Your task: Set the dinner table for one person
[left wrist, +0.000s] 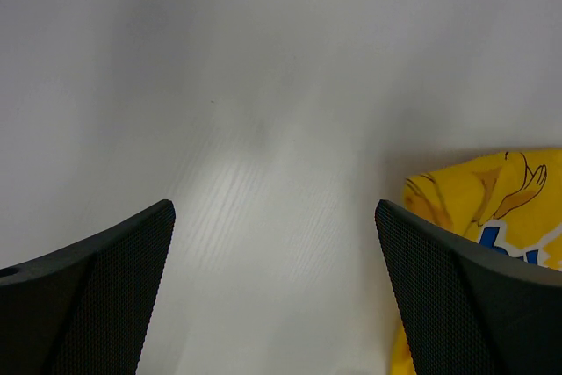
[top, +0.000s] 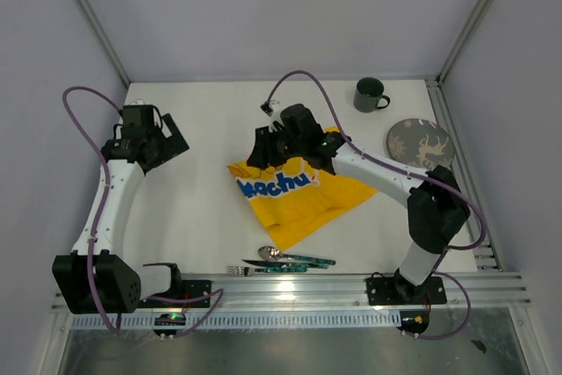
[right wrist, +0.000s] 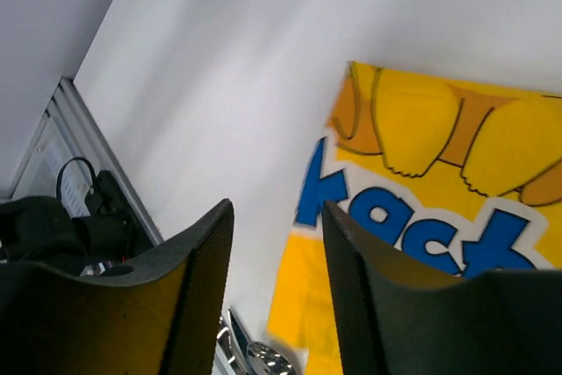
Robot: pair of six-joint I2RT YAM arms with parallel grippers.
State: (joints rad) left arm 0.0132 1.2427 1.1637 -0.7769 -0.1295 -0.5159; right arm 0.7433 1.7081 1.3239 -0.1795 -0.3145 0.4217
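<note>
We see the left gripper (left wrist: pixel 274 217), jaws mesh-textured, spread wide over the matte white dinner table (left wrist: pixel 263 59); the right gripper (right wrist: pixel 277 217), narrowly parted and empty, at the edge of the yellow cloth (right wrist: pixel 413 129).

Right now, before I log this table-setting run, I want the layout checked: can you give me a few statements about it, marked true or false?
1. The mug stands on the plate. False: the mug stands on the dinner table, apart from the plate.
2. The left tool is open and empty. True.
3. The cutlery lies on the yellow cloth. False: it lies on bare table by the cloth's near corner.
4. The right tool is over the yellow cloth's edge. True.
</note>
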